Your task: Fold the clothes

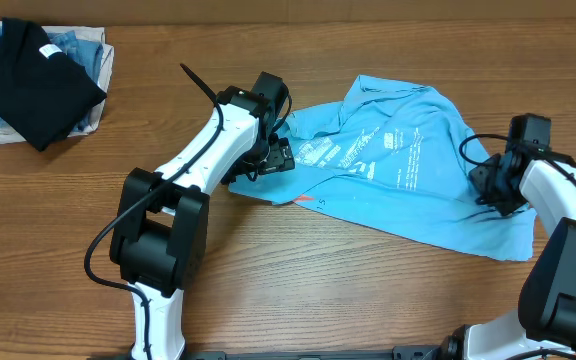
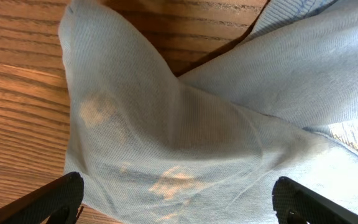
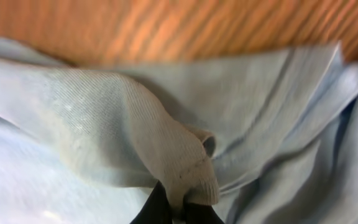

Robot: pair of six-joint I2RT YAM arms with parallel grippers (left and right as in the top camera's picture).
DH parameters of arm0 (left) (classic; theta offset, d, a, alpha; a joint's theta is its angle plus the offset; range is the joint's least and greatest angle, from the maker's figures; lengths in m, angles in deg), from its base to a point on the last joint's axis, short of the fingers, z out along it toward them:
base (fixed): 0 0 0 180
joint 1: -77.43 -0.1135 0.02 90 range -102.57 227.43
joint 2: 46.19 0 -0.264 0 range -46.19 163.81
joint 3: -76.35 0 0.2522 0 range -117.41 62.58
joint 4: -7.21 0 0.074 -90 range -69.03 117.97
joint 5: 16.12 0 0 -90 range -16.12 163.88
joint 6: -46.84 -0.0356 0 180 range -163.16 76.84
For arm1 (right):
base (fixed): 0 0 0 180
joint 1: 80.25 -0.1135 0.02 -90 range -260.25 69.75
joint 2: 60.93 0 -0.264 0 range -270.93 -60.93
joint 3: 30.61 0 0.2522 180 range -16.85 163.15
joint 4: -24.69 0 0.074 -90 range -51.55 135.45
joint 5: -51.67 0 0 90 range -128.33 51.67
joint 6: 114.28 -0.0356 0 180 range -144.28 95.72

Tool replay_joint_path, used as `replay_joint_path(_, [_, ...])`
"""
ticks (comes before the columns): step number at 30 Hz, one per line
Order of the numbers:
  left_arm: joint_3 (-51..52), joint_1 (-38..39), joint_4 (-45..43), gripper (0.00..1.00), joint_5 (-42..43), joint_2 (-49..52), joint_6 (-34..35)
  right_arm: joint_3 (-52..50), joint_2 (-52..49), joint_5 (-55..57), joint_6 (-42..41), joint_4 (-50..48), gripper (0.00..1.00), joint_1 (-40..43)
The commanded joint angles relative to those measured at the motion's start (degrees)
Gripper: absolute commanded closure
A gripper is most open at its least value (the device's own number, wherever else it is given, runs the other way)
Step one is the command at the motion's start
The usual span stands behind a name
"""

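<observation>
Right gripper [image 3: 176,210] pinched tight on a raised ridge of the t-shirt [image 1: 408,170] at its right-hand edge, cloth bunched between the fingers. Left gripper [image 2: 179,204] spread wide, holding nothing, poised over a loose flap at the shirt's left end. Shirt lies rumpled on the table [image 1: 318,290], right of centre, lettering up, no deliberate fold visible. Black folded shirt [image 1: 28,80] sits on stacked garments [image 1: 83,50], well apart in the far left corner. Judgement: fold barely begun. One edge is taken; the second grasp, flattening and all folds remain.
</observation>
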Motion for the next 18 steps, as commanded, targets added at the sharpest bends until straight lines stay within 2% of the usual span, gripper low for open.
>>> replay_joint_path(1, [-0.7,0.0,0.0,0.00,-0.8,0.7,-0.4,1.7,0.1,6.6,-0.4,-2.3,0.95,-0.2])
replay_joint_path(3, [-0.7,0.0,0.0,0.00,-0.8,0.7,-0.5,1.7,0.1,11.0,-0.8,-3.9,0.91,0.2])
replay_joint_path(6, [-0.7,0.0,0.3,0.00,-0.8,0.7,-0.9,1.9,0.1,17.4,-6.6,-4.5,0.82,2.6])
replay_joint_path(9, [-0.7,0.0,0.7,0.01,-0.8,0.7,-2.2,3.4,0.1,17.2,-9.0,-4.7,0.79,6.7])
replay_joint_path(10, [-0.7,0.0,0.9,0.01,-0.8,0.7,-2.6,4.6,0.1,15.6,-9.0,-4.1,0.74,8.4])
replay_joint_path(11, [-0.7,0.0,0.9,0.01,-0.8,0.7,-2.9,5.9,0.1,14.1,-8.9,-3.0,0.58,9.8])
replay_joint_path(13, [-0.7,0.0,0.9,0.02,-0.8,0.7,-3.5,9.0,0.1,10.4,-7.4,-0.1,0.12,12.1])
replay_joint_path(14, [-0.7,0.0,1.0,0.01,-0.8,0.7,-3.5,11.0,0.1,8.3,-6.6,2.1,0.01,13.2])
replay_joint_path(18, [-0.7,0.0,0.9,0.00,-0.5,0.7,-3.5,19.0,0.1,0.7,-6.0,13.4,0.00,15.1])
